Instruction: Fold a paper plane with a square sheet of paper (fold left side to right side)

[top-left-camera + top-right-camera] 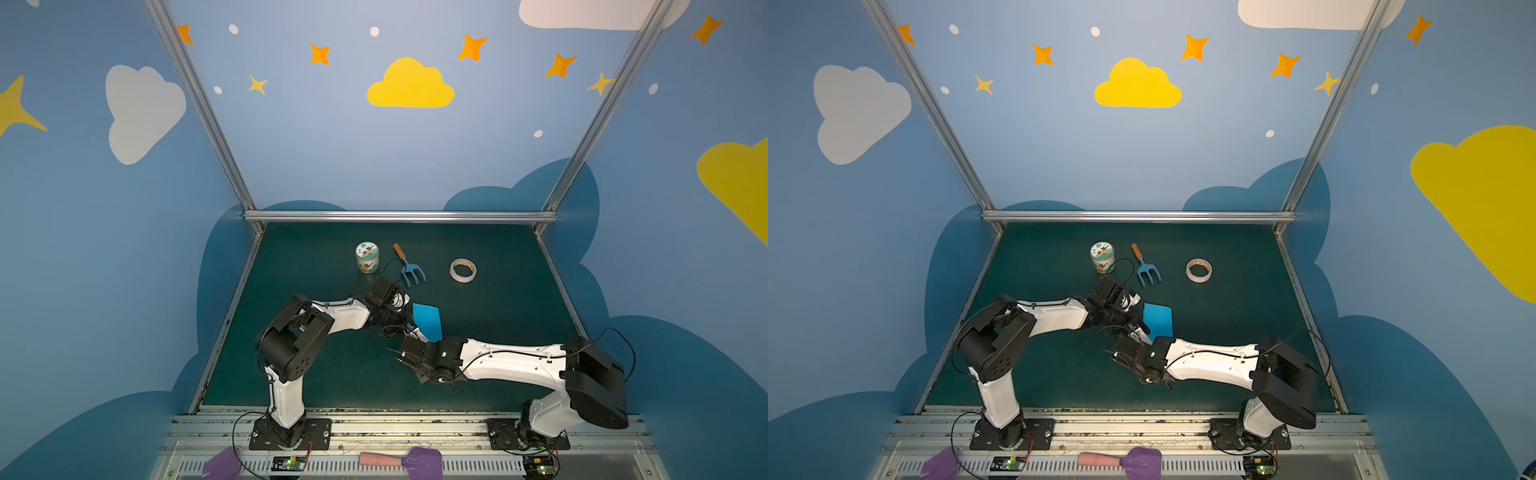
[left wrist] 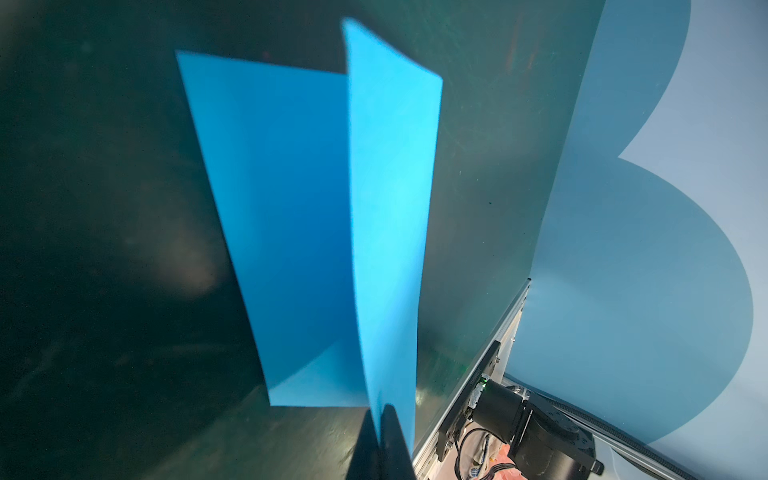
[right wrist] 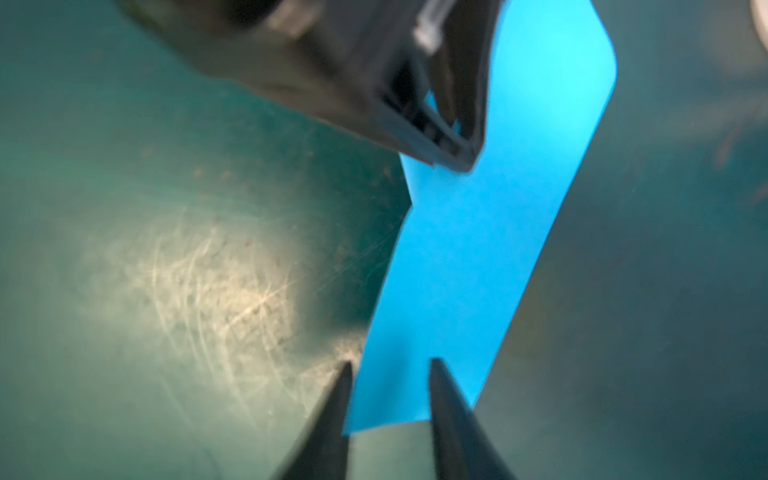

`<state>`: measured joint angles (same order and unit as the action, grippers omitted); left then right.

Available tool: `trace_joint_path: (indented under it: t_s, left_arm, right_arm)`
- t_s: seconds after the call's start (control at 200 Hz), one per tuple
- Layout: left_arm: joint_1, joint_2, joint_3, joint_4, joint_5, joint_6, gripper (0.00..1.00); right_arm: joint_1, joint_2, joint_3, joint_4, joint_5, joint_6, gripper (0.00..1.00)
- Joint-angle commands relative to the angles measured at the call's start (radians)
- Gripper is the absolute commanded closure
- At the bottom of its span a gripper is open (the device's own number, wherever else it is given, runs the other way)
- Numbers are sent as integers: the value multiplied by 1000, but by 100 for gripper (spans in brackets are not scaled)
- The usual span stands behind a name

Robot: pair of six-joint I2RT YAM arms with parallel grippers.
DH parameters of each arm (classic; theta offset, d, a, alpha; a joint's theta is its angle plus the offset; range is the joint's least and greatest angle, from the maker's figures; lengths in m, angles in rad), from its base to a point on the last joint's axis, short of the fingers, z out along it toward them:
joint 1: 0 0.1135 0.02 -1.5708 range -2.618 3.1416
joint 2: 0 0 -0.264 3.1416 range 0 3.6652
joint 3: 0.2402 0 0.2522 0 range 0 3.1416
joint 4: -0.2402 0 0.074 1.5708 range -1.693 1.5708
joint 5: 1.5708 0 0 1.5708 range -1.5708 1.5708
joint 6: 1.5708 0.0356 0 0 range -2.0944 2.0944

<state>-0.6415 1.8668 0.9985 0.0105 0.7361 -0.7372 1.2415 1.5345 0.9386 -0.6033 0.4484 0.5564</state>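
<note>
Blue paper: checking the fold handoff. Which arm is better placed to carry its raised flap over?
Left, likely: the left gripper is shut on the raised flap of the square sheet of paper; the right gripper is open.

The square sheet of paper (image 2: 291,208) stands half-folded.

So in both top views, just below frame centre, the right arm (image 1: 440,359) sits over the lower corner of the square sheet of paper (image 1: 427,319). Right wrist view: left gripper (image 3: 455,149) is a blurry lump chopped by the frame edge, and the pale blob (image 3: 761,20) in a corner is too smeared to name.
</note>
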Motion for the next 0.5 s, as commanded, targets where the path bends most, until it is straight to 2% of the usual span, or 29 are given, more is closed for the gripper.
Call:
trace_joint_path:
  t_s: [0.0,0.025,0.215,0.375,0.496]
  left_arm:
    - [3,20,2,-9,12,18,96]
    - [3,20,2,-9,13,18,96]
    - [11,7,0,-22,4,27,96]
    - [62,-54,-31,-50,-15,40,74]
    - [113,-108,-29,-97,-18,65,71]
  right_arm:
    - [-18,-34,2,16,-49,-17,95]
    - [-26,-38,-2,23,-68,-23,100]
    - [-109,-72,-45,94,-233,-50,100]
    - [-184,-91,-105,166,-364,-58,100]
    - [-222,-105,-147,215,-437,-59,100]
